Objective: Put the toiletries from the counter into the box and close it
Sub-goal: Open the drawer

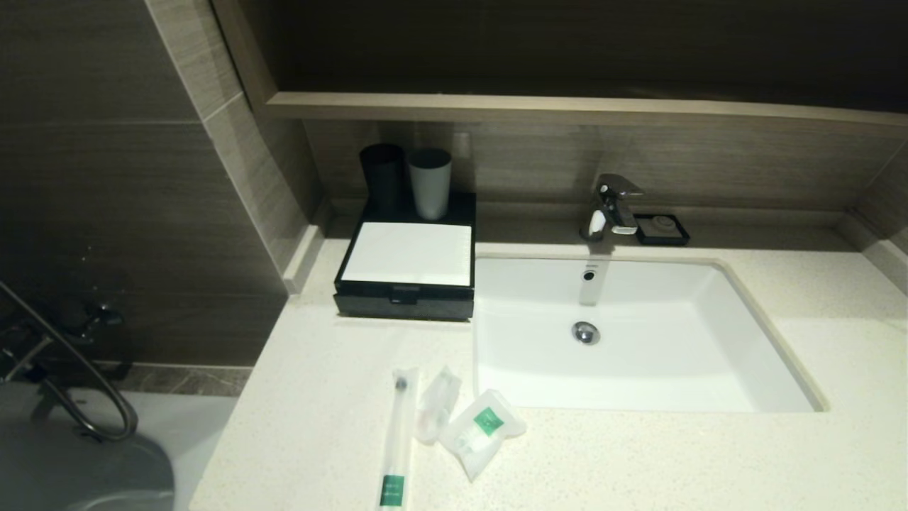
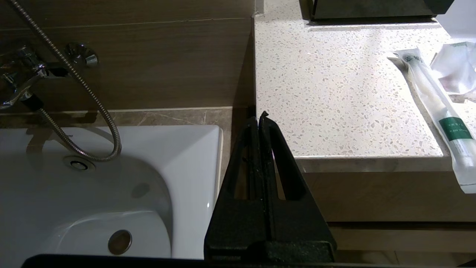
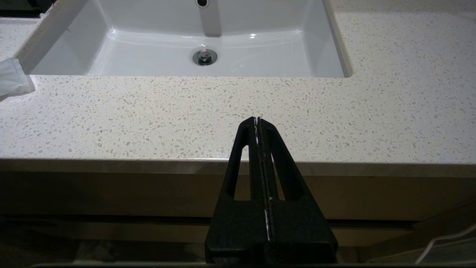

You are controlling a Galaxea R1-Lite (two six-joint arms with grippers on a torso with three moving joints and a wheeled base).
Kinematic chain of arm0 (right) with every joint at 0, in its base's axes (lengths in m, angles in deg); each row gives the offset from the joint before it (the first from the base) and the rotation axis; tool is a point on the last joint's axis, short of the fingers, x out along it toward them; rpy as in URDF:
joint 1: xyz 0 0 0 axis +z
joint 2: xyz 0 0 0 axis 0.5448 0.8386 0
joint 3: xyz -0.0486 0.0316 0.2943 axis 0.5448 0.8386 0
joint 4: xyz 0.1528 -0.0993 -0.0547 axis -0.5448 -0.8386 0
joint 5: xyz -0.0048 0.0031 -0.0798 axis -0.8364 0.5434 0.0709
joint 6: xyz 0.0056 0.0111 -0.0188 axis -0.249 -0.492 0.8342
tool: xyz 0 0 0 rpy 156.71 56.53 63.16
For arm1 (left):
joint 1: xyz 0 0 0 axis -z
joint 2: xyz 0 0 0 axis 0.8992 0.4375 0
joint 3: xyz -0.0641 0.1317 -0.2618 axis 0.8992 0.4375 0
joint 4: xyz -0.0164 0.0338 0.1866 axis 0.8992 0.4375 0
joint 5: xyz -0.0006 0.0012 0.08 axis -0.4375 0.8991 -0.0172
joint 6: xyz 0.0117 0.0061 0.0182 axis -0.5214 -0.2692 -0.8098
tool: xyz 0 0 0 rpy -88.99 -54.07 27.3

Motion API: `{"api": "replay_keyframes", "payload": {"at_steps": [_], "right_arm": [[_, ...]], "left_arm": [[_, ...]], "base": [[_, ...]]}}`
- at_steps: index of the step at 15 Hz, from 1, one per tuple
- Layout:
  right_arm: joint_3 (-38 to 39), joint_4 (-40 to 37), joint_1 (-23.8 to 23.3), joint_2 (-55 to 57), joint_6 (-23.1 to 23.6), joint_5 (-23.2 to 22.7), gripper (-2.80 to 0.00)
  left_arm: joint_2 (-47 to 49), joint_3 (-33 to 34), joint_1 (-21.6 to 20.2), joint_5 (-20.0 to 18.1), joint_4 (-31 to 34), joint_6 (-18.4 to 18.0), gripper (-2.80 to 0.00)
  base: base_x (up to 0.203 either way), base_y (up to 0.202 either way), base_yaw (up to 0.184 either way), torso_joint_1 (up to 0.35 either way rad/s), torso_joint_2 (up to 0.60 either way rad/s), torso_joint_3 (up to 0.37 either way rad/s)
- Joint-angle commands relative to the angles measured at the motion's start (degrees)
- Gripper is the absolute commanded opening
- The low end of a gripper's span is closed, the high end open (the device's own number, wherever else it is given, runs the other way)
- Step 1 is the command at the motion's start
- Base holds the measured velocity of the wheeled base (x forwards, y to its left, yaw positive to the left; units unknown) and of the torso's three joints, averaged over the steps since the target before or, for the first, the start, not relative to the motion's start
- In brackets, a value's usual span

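Note:
Three clear sachets lie on the speckled counter [image 1: 319, 397] near its front edge: a long toothbrush pack [image 1: 396, 440] with a green label, a small plain one [image 1: 436, 401], and a squarish green-labelled one [image 1: 482, 429]. The black box [image 1: 408, 266] with a white top panel stands behind them by the wall, drawer pushed in. My left gripper [image 2: 259, 118] is shut and empty, hanging off the counter's left front corner; the toothbrush pack [image 2: 438, 115] lies off to its side. My right gripper [image 3: 257, 120] is shut and empty before the counter's front edge, facing the sink [image 3: 208, 41].
A black cup [image 1: 381, 177] and a grey cup [image 1: 430, 182] stand on the back of the box. A chrome tap [image 1: 611, 206] and a small black soap dish [image 1: 661, 229] sit behind the sink [image 1: 638, 341]. A bathtub [image 2: 93, 186] with a shower hose lies left of the counter.

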Motion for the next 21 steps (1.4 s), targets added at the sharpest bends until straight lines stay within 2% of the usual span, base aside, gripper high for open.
{"api": "replay_keyframes", "payload": {"at_steps": [1,14,19,21], "right_arm": [[0.01,0.00,0.01,0.05,0.01,0.02,-2.80],[0.01,0.00,0.01,0.05,0.01,0.02,-2.80],[0.01,0.00,0.01,0.05,0.01,0.02,-2.80],[0.01,0.00,0.01,0.05,0.01,0.02,-2.80]], "left_arm": [[0.07,0.01,0.00,-0.03,0.00,-0.11,-2.80],[0.07,0.01,0.00,-0.02,0.17,-0.35,-2.80],[0.07,-0.06,0.00,0.06,-1.71,-0.31,-2.80],[0.14,-2.56,0.00,-0.38,-1.58,0.43,-2.80]], "base": [[0.000,0.000,0.000,0.000,0.00,0.000],[0.000,0.000,0.000,0.000,0.00,0.000],[0.000,0.000,0.000,0.000,0.00,0.000],[0.000,0.000,0.000,0.000,0.00,0.000]]}}
